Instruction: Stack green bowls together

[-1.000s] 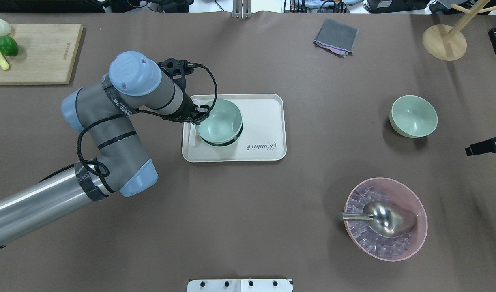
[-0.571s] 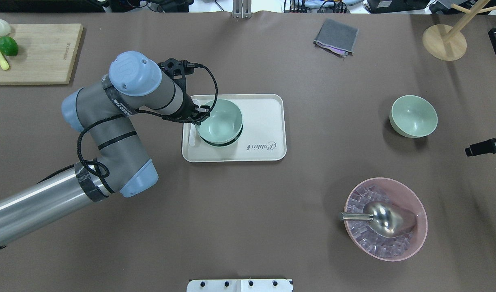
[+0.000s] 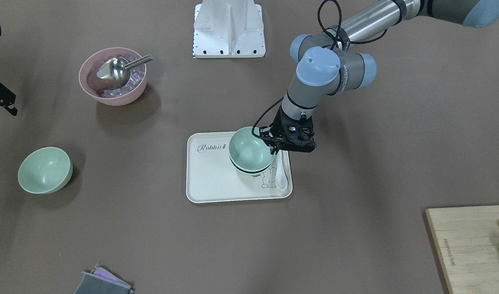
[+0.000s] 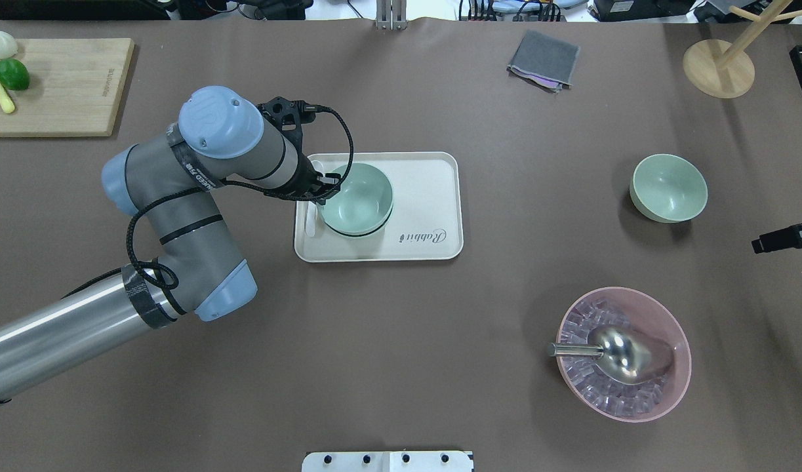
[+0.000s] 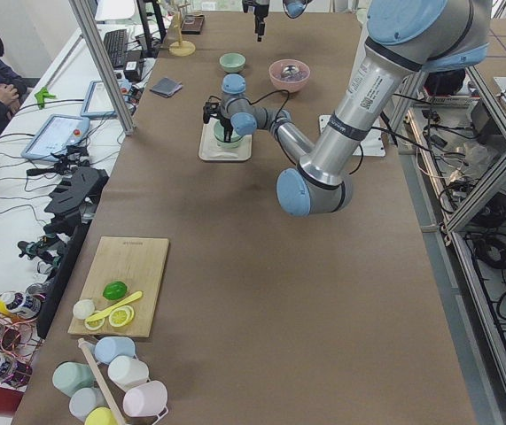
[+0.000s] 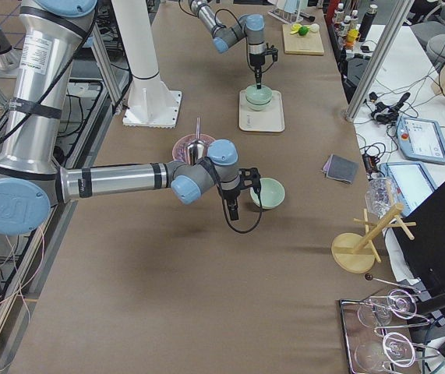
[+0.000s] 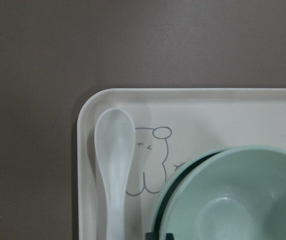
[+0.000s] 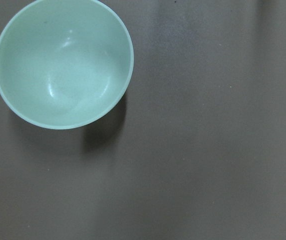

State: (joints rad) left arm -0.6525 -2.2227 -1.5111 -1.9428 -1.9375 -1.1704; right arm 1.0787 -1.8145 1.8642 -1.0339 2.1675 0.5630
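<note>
My left gripper (image 4: 323,190) is shut on the rim of a pale green bowl (image 4: 358,196) and holds it nested low in a second green bowl (image 3: 251,171) on the cream tray (image 4: 427,196). In the left wrist view the held bowl (image 7: 228,200) sits inside the lower bowl's rim (image 7: 158,215) with a thin dark gap between them. The third green bowl (image 4: 668,187) stands alone on the table at the right and shows in the right wrist view (image 8: 62,62). My right gripper (image 4: 778,239) hangs near it at the view's edge; I cannot tell its state.
A white spoon (image 7: 113,160) lies on the tray beside the bowls. A pink bowl (image 4: 623,354) with ice and a metal scoop stands front right. A grey cloth (image 4: 543,60), a wooden stand (image 4: 718,67) and a cutting board (image 4: 60,85) lie along the far side.
My left gripper has shifted the held green bowl slightly in the bowl on the tray; the dark gap between them has shrunk. The right arm has not moved.
</note>
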